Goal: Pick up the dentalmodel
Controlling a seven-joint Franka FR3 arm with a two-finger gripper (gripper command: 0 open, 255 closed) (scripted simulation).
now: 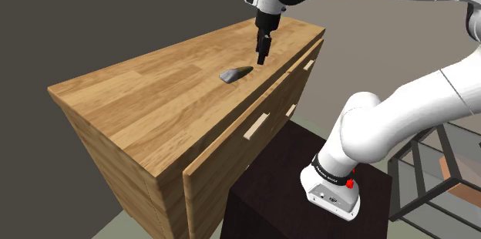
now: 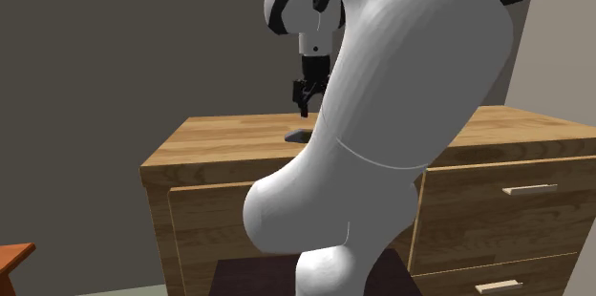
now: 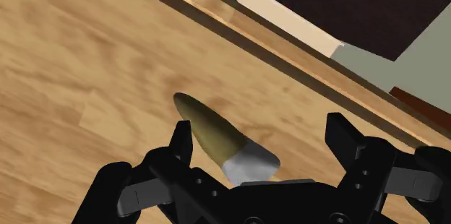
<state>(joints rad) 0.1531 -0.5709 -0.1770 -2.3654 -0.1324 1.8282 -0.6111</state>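
Well, at this point I had the gripper [image 1: 261, 54] hanging over the wooden dresser [image 1: 131, 102], in the upper middle of the shoulder view, tips pointing down and just clear of the top. The dentalmodel [image 1: 234, 74] lay flat on the dresser top just below and left of the tips in that frame, near the front edge above the drawers.

In the second exterior view the gripper [image 2: 304, 103] sat in the upper middle of the frame beside the big white arm link. The dentalmodel [image 2: 297, 136] was a dark patch on the dresser [image 2: 220, 141] right under it, partly cut off by the arm.

Through the wrist camera the dentalmodel [image 3: 217, 137] read as a single tooth on its side, with a tapered olive-tan root and a pale grey crown, the crown end nearest the gripper [image 3: 260, 130]. The fingers [image 3: 182, 143] were spread wide. One overlapped the tooth's flank and the other stood well apart from it, so nothing was pinched. I could not tell whether the near finger touched it.

I judged this to be the lining-up step before the grasp, with the tooth not yet lifted. The next move called for a small sideways shift to centre the tooth between the fingers, then a short descent and a squeeze across its narrow width. I would aim for the thicker crown end, as the taper looked likely to slip.
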